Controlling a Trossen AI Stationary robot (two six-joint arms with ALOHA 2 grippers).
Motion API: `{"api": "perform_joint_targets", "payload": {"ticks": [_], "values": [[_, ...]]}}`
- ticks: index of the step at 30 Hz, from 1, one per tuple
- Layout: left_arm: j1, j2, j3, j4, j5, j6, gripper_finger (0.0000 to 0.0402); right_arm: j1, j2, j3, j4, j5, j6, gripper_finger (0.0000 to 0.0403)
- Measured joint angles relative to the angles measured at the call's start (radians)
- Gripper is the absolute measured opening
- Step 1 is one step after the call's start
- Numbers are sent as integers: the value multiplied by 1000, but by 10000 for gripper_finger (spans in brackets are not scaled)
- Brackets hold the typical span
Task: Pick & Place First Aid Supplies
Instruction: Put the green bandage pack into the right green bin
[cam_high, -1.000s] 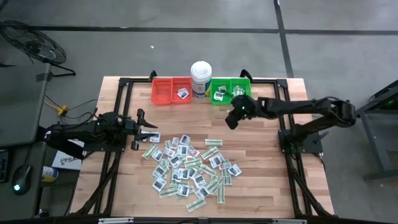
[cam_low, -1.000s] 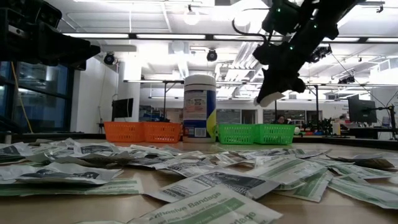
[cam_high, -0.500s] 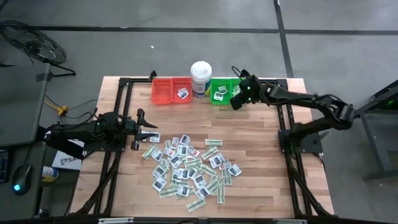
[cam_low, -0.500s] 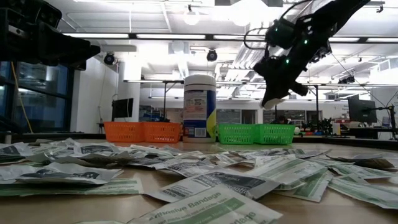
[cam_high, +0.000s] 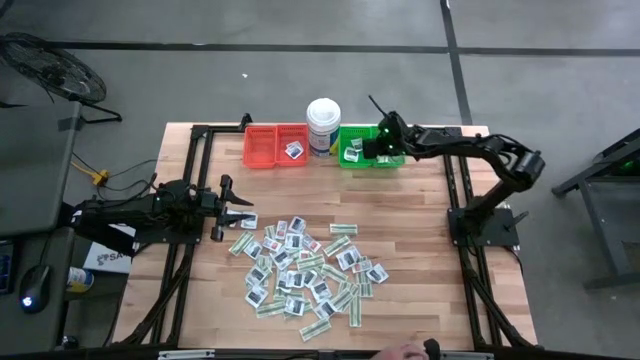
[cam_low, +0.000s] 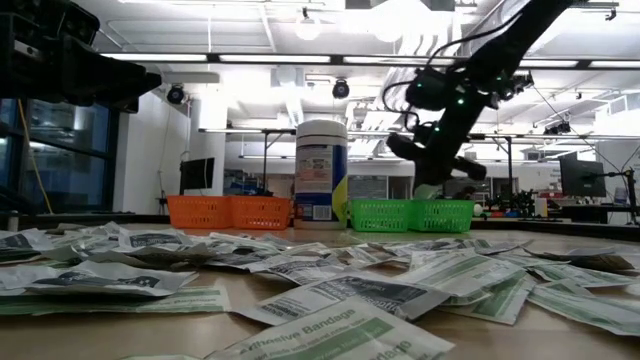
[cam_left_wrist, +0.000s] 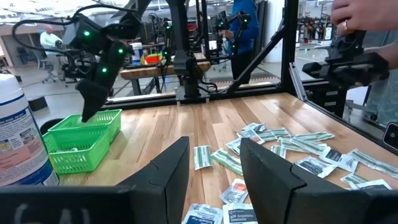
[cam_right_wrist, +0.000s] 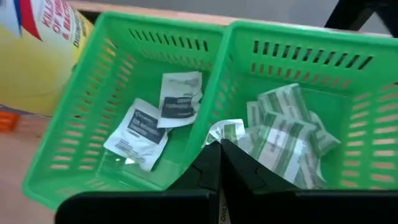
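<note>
Now | right gripper (cam_right_wrist: 219, 149) closed over green bin (cam_right_wrist: 214, 46) | held packet unclear

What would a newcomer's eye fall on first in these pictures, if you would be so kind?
Most likely the heap of first aid packets strewn over the middle of the wooden table. Next, the right pincer, shut on a green-and-white strip, poised over the green bin at the far edge, beside the white tub and the red bin. The left pincer waits beside the heap.
</note>
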Motion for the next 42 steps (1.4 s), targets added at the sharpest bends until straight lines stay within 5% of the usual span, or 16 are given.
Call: {"api": "perform_joint_targets", "payload": {"ticks": [13, 28, 37, 42], "values": [[0, 0, 0, 0, 0, 0, 140, -13, 53, 91, -138, 6, 11, 10], [0, 0, 0, 0, 4, 0, 140, -9, 74, 91, -137, -3, 86, 158], [0, 0, 0, 0, 3, 0, 140, 49, 13, 91, -139, -162, -128, 171], [0, 0, 0, 0, 3, 0, 140, 75, -26, 90, -208, -125, -197, 163]]}}
